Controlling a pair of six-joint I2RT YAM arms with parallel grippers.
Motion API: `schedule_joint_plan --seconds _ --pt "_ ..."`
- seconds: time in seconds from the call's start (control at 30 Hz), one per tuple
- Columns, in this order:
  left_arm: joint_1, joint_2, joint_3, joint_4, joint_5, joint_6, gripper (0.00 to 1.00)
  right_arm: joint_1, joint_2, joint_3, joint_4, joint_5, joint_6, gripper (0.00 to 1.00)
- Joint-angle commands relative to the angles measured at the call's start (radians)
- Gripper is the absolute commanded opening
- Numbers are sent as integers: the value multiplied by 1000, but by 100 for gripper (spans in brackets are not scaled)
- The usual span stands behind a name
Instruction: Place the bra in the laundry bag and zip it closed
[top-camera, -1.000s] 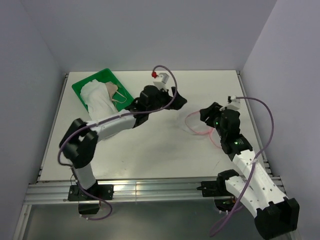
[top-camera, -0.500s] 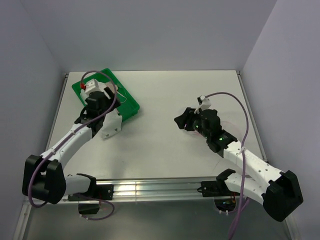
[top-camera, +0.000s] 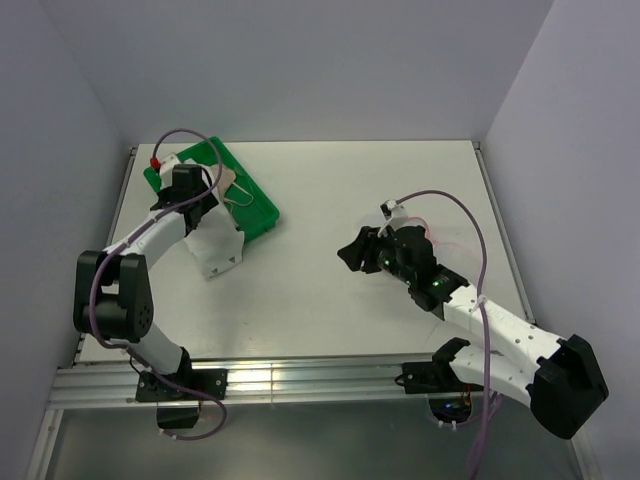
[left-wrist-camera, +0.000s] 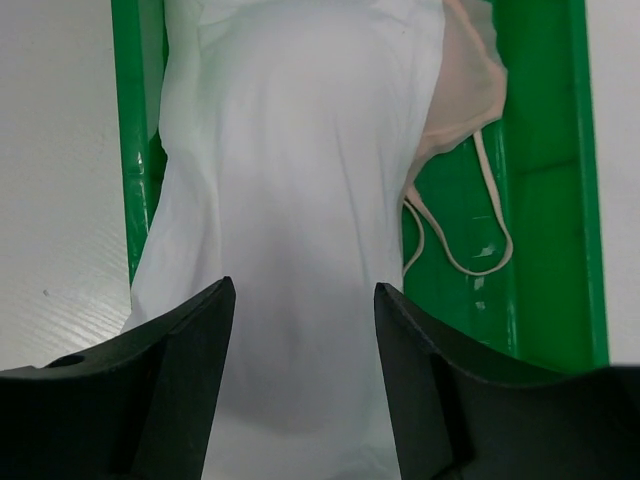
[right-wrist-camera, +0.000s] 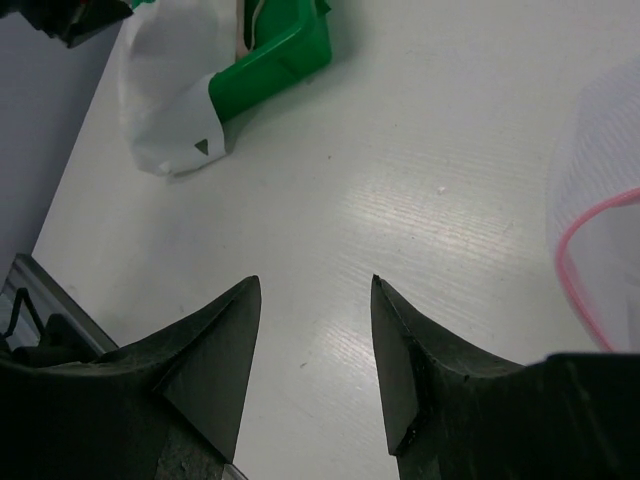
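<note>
The bra (left-wrist-camera: 462, 95), peach with thin looped straps, lies in the green tray (left-wrist-camera: 545, 200) against a larger white cloth (left-wrist-camera: 300, 180); it also shows in the top view (top-camera: 233, 182). My left gripper (left-wrist-camera: 303, 290) is open and empty, hovering over the white cloth; in the top view it (top-camera: 195, 208) is above the tray's near side. The laundry bag (right-wrist-camera: 600, 190), white mesh with a pink rim, lies at the right edge of the right wrist view and mostly behind the right arm in the top view (top-camera: 432, 224). My right gripper (right-wrist-camera: 315, 282) is open and empty over bare table, left of the bag.
The white cloth (top-camera: 215, 245) hangs out of the tray (top-camera: 262, 207) onto the table toward the near side. The tray sits at the far left corner, close to the left wall. The right arm stretches across the right half of the table.
My left arm has swung from the table's middle to over the tray, and the white cloth now hangs over the tray's edge. My right gripper has moved left, away from the bag.
</note>
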Motion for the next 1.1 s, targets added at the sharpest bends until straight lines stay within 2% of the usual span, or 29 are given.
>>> schedule_joint_plan --seconds 0.0,0.23,0.5,0.6,0.63,0.83,0.93,1.07 --pt "10 32 69 -31 -51 39 64 12 -49 -3 41 -17 -11 55" --pt "18 160 189 -80 -54 84 49 15 -76 -1 26 -5 -15 55" --pt "39 246 232 -117 -57 108 49 17 -92 3 8 29 -23 55" --pt "41 244 226 -97 -54 114 15 17 -84 5 9 29 -25 55" --pt "41 241 223 -92 -46 110 0 17 -82 5 9 29 -23 55" --pt "13 79 154 -45 -29 76 0 15 -73 3 18 29 -22 55" --pt "-50 -50 103 -20 -75 71 0 17 -56 5 18 29 -22 55" --pt "-189 -196 68 -12 -101 70 0 17 -46 9 12 41 -29 55"
